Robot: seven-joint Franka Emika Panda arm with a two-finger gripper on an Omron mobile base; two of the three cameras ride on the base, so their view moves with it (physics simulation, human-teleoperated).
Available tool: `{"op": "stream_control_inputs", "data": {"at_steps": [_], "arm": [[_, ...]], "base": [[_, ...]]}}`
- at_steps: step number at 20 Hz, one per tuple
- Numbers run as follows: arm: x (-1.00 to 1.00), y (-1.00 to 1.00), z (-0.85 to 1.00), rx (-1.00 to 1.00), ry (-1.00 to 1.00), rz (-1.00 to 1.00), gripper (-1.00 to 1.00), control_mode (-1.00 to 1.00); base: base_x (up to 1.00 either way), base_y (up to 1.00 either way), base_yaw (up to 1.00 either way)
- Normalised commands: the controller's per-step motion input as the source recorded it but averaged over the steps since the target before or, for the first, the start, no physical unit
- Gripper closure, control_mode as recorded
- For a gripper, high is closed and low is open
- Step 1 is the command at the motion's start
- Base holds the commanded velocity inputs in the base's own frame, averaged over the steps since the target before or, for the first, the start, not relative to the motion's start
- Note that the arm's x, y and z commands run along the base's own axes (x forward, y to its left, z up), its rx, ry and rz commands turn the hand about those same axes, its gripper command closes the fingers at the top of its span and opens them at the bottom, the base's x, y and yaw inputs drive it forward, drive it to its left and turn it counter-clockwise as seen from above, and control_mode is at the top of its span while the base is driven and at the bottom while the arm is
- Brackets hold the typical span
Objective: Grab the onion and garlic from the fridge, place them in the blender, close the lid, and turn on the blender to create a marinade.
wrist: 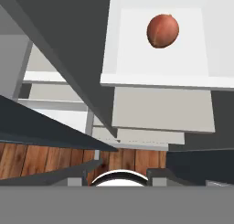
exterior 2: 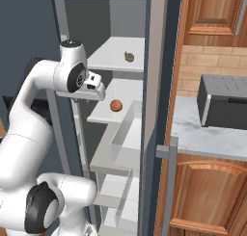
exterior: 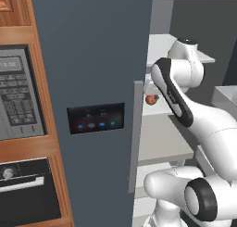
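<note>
I am holding my end effector [exterior 2: 99, 91] open and empty just outside the open fridge [exterior: 92, 59], with the onion [wrist: 162, 30] sitting at one o'clock on a pale shelf [wrist: 160, 67]. Reaching in with closed jaws would risk knocking it rolling. A small brownish thing [exterior 2: 129, 57] is lying one shelf higher, and the shelf's front edge is crowding my approach.

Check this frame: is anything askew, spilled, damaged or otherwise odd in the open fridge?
Nothing stands out. The onion sits intact on a pale middle shelf of the fridge, a smaller brownish item rests on the shelf above, and no spill or damage shows.
</note>
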Motion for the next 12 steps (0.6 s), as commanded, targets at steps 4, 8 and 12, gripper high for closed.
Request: {"op": "stream_control_inputs", "data": {"at_steps": [4,8,12], "arm": [[-0.06,0.01,-0.26,-0.02,-0.05,0.00,-1.00,-1.00],[-0.56,-0.15,-0.36,-0.07,-0.39,0.00,-1.00,-1.00],[-0.73,-0.19,-0.49,-0.13,-0.26,-0.01,-1.00,-1.00]], "base": [[0.00,0.00,0.00],[0.00,0.00,0.00],[0.00,0.00,0.00]]}}
